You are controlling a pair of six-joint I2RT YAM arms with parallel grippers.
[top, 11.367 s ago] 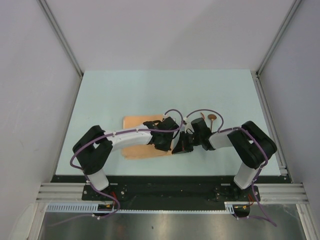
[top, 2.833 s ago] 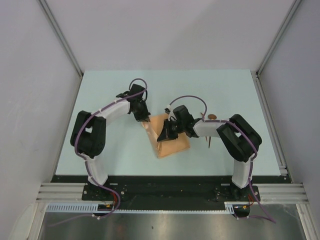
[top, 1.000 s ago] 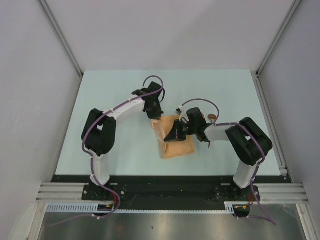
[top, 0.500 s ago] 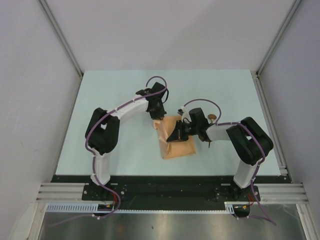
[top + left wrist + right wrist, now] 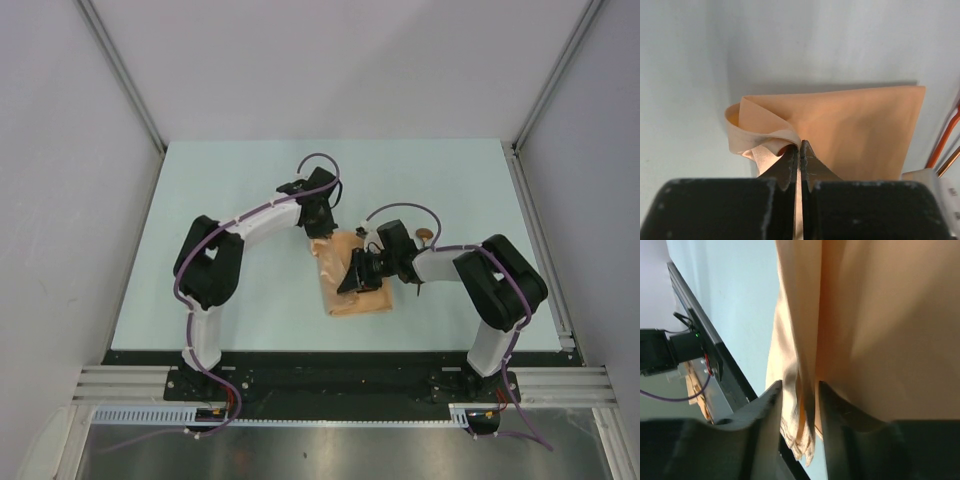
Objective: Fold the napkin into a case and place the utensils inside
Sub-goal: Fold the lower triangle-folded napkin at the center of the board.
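The peach-orange napkin [image 5: 358, 290] lies folded in a tall rectangle at the table's middle. My left gripper [image 5: 322, 236] is shut on its far left corner; in the left wrist view [image 5: 800, 146] the jaws meet on a curled fold of the napkin [image 5: 855, 130]. My right gripper [image 5: 351, 275] sits on the napkin's left side; in the right wrist view [image 5: 800, 400] its jaws are partly open around several hanging layers of the napkin [image 5: 865, 330]. The utensils lie right of the napkin: the spoon's bowl [image 5: 425, 235] shows, the rest is mostly hidden by my right arm. Thin reddish handles [image 5: 944, 145] show in the left wrist view.
The pale blue-green table [image 5: 230, 200] is bounded by grey walls with metal rails at left and right [image 5: 535, 220]. A black strip [image 5: 330, 360] runs along the near edge by the arm bases.
My left gripper has moved right with the napkin's corner. The napkin has turned more upright and shifted slightly right. My right gripper has barely moved.
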